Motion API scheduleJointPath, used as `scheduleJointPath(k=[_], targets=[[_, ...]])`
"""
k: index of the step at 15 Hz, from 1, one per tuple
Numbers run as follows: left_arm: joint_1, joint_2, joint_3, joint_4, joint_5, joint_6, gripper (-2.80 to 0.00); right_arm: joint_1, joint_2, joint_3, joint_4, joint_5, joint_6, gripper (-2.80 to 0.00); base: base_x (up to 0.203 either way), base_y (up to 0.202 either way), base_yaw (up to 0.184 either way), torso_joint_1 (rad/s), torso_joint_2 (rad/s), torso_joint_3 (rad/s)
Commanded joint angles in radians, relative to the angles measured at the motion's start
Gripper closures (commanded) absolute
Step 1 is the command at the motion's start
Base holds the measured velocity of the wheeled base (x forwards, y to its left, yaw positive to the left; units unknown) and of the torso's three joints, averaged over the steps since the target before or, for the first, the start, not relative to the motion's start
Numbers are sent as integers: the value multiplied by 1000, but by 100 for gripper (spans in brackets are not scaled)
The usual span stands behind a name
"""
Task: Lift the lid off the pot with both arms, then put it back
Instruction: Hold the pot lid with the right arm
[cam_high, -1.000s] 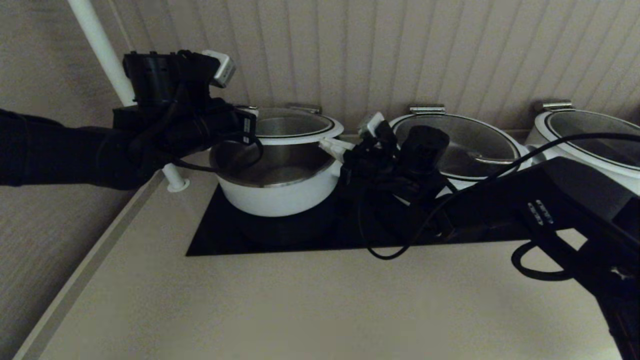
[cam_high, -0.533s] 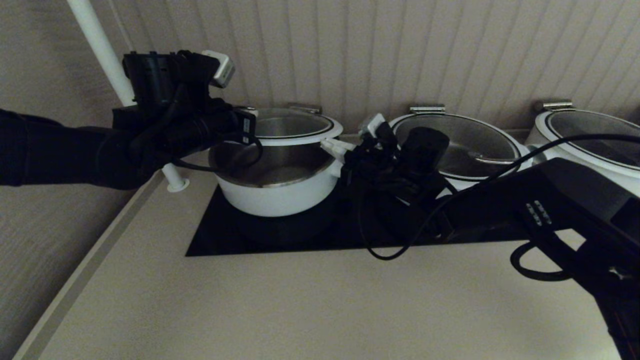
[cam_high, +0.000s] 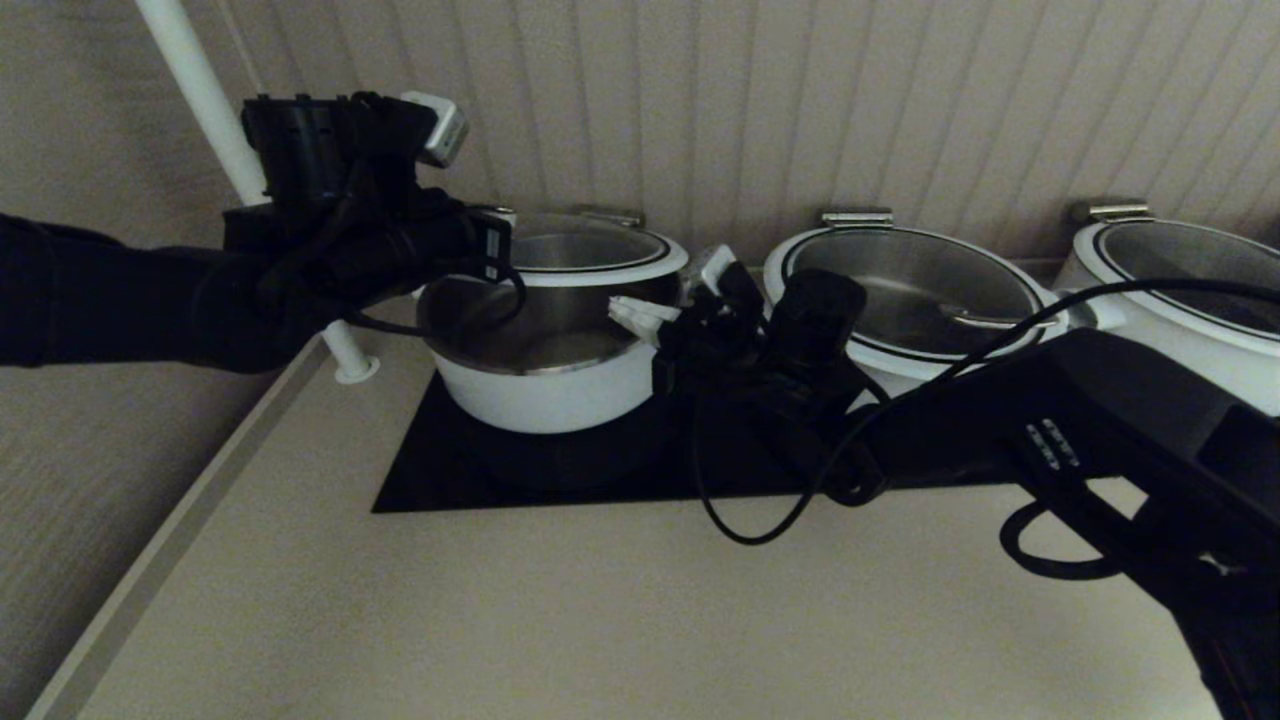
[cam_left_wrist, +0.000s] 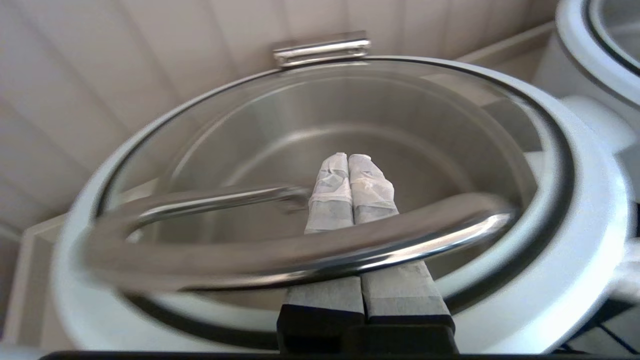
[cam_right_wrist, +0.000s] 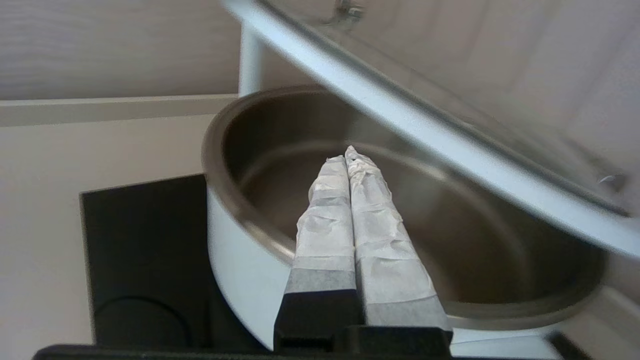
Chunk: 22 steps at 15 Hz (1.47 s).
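Ribbed beige panelling backs a pale counter (cam_high: 560, 620) with a black hob (cam_high: 560, 470) – on it stands the pot (cam_high: 545, 385), uncovered at the front. Above it the lid (cam_high: 590, 250) hangs tilted, hinged up at the back. Left gripper (cam_left_wrist: 350, 162), fingers pressed together, is hooked under the lid's steel loop handle (cam_left_wrist: 280, 255); right gripper (cam_right_wrist: 346, 155), likewise closed, points into the pot below the lid's rim

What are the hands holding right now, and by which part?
Left hand, shut, is hooked under the loop handle of the lid, propping it above the pot, not clamping. Right hand, shut, holds nothing.
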Motion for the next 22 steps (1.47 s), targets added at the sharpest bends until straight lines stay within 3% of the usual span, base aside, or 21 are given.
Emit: scheduleJointPath(k=[1,6,13,22], targets=[[0,3,0,-3,-1,1,0,9,12,0,-8,4,-2,0,0,0,0,0,0,0],[0,1,0,-3,-1,1,0,-9,63,-39,-5,-12,-2,0,0,0,0,0,0,0],[0,-6,0,-3,-1,1,0,-53,84,-217,94,-26,-2,0,0,0,0,0,0,0],[-1,-30,20,1,-1,1,0,-67,84,-291,137,-26,-2,0,0,0,0,0,0,0]])
